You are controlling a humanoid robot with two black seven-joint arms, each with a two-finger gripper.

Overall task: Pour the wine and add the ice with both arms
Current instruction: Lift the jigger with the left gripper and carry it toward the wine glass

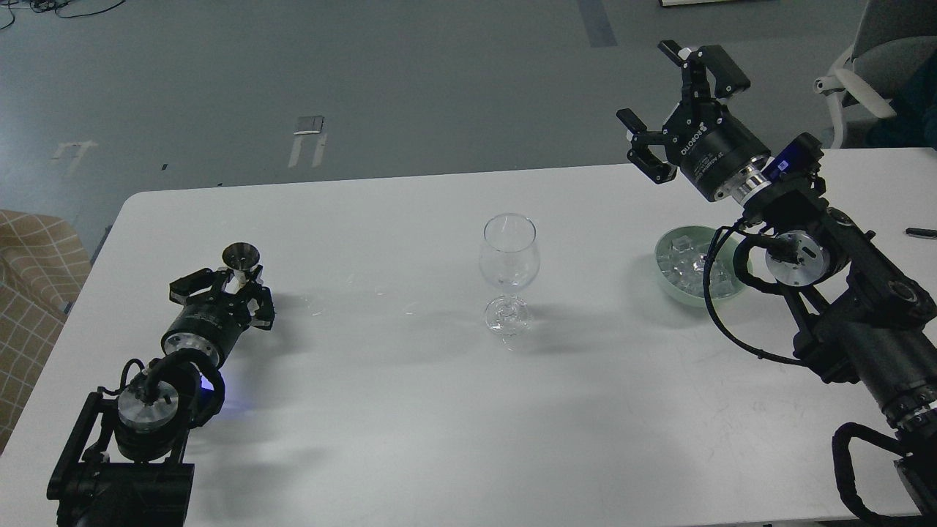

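Head view: a white bench (381, 410) fills most of the frame. Near its centre a clear stemmed wine glass (509, 272) stands upright; whether any wine sits in it cannot be told. At about three o'clock from the glass, well apart, a pale green bowl (670, 282) holds the ice (688, 265), a heap of clear cubes, partly hidden by the right arm (849, 307). The right gripper (677, 99) is raised above the bowl at roughly twelve o'clock from it, its fingers (721, 69) spread open and empty. At nine o'clock from the glass, the left gripper (233, 284) lies low at the bench, fingers (192, 284) closed around a small metal jigger (241, 258) standing upright.
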